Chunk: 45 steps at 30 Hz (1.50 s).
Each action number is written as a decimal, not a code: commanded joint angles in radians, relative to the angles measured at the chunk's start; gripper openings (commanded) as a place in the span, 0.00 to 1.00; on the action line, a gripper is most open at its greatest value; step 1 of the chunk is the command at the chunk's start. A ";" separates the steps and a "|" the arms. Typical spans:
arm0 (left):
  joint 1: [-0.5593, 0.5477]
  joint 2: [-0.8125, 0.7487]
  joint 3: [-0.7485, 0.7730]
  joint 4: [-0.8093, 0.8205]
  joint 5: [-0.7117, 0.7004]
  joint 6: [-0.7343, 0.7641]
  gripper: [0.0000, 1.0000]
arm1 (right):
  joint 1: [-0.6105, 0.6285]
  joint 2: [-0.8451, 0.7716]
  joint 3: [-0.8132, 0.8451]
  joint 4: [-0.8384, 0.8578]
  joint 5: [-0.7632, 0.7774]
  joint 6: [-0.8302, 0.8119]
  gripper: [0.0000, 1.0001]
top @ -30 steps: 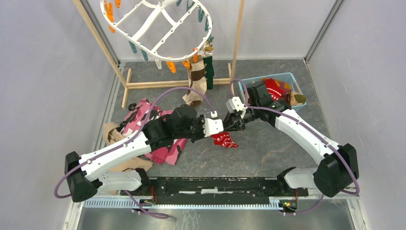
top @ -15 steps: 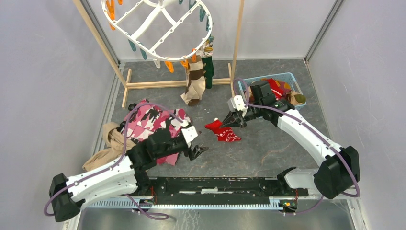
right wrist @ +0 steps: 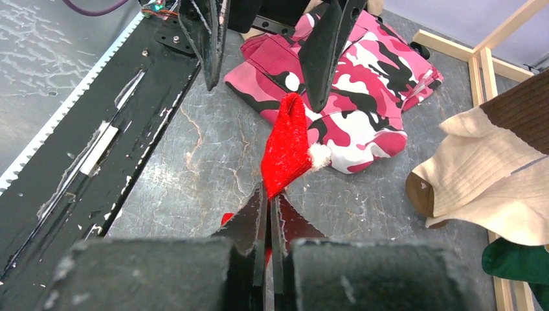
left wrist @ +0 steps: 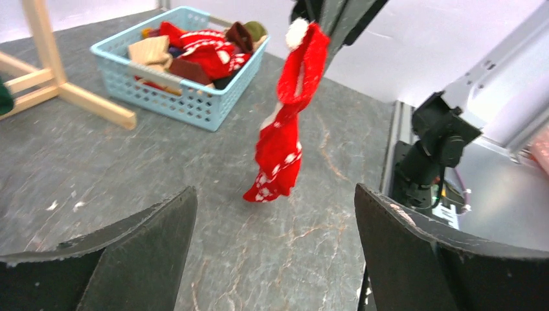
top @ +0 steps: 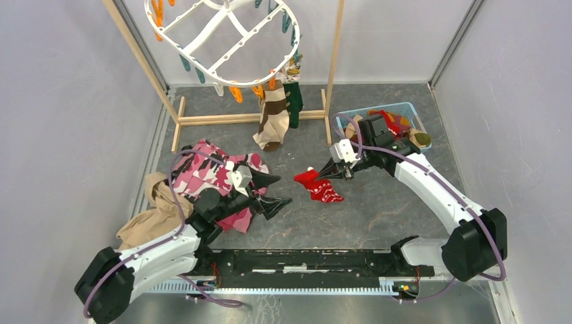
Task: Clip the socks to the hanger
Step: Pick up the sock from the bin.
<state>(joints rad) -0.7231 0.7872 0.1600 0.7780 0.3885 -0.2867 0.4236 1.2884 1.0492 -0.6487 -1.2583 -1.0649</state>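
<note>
Well, from above, the right gripper [top: 328,171] is pinched shut on the top of a red sock [top: 318,187], which trails from its tips toward the near side. The left gripper [top: 277,190] sits just to the sock's left, spread wide and holding nothing, its mouth turned toward the sock. The hanger [top: 222,40] hangs well beyond both grippers, with a brown-and-cream sock [top: 273,118] and a green sock [top: 293,101] already clipped on the edge nearer the right gripper. A basket [top: 361,109] lies just behind the right wrist.

Through the left wrist camera, the red sock dangles straight ahead between the two parted fingers [left wrist: 129,259], well apart from both. Whether its lower tip touches the table [left wrist: 97,168] I cannot tell.

Through the right wrist camera, the closed fingers [right wrist: 249,223] have red fabric squeezed between them, and the sock's pom-pom end sticks out just past the tips. The left's open fingers stand beyond it, over the pink garment [right wrist: 362,84].

I'd say the step in hand is presenting a picked-up sock. Next, the left should close on the free end, or the right should carry the sock up to a spare clip. Either way the cuff must be fed squarely into an opened clip
</note>
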 commanded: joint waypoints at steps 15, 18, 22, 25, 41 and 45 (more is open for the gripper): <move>0.006 0.353 0.189 0.342 0.197 -0.089 0.63 | 0.003 0.037 0.026 -0.066 -0.065 -0.073 0.01; 0.005 0.362 0.198 0.340 0.199 -0.093 0.34 | 0.002 0.042 0.033 -0.079 -0.067 -0.080 0.01; 0.006 0.361 0.202 0.323 0.211 -0.092 0.02 | 0.003 0.046 0.037 -0.079 -0.061 -0.072 0.03; 0.006 0.342 0.200 0.285 0.204 -0.079 0.02 | 0.002 0.055 0.045 -0.056 -0.039 -0.017 0.12; 0.006 0.270 0.223 0.111 0.184 -0.024 0.02 | 0.026 0.028 -0.005 0.185 0.026 0.293 0.26; 0.006 0.263 0.230 0.090 0.181 -0.016 0.02 | 0.028 0.029 0.000 0.178 0.029 0.298 0.31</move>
<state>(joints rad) -0.7193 1.0706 0.3492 0.8833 0.5777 -0.3500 0.4450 1.3411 1.0492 -0.5087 -1.2308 -0.8074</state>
